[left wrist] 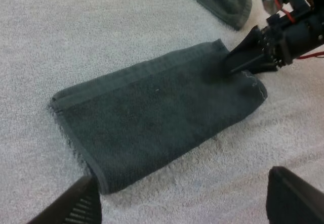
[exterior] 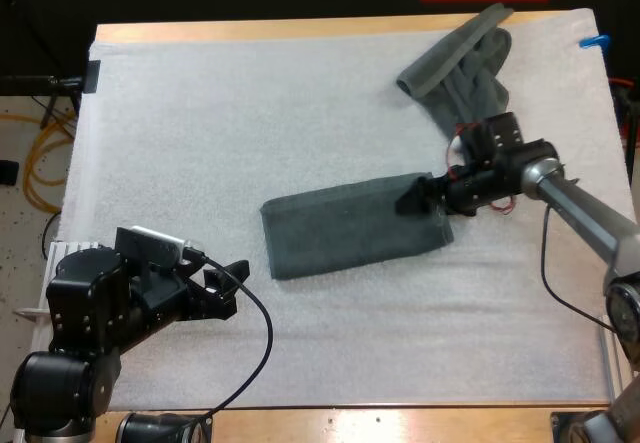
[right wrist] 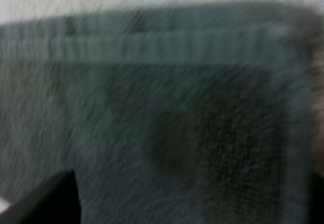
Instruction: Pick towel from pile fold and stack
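Towel folding, fold apparently made and the stack not yet begun. The folded towel [exterior: 340,231] lies flat on the mat [exterior: 200,113], its near end ahead of the left end effector [exterior: 232,285] and its far end directly beneath the right end effector [exterior: 418,197]. The left end effector is released: its fingers [left wrist: 76,206] stand apart and clear of the cloth, just short of the towel's near corner. The right end effector sits low on the towel's corner, and it is released, not grasping the cloth. A crumpled towel [exterior: 470,58] lies behind the right end effector, toward the bench's [exterior: 300,30] far edge. We judge the main hazard to be the fold coming undone. If the right end effector lifts or withdraws with only the upper layer caught, that layer would peel back. With the left end effector well clear, nothing pins the near end, so a sideways pull would drag the whole towel across the mat. A backward swing of the right arm could also snag the crumpled towel.
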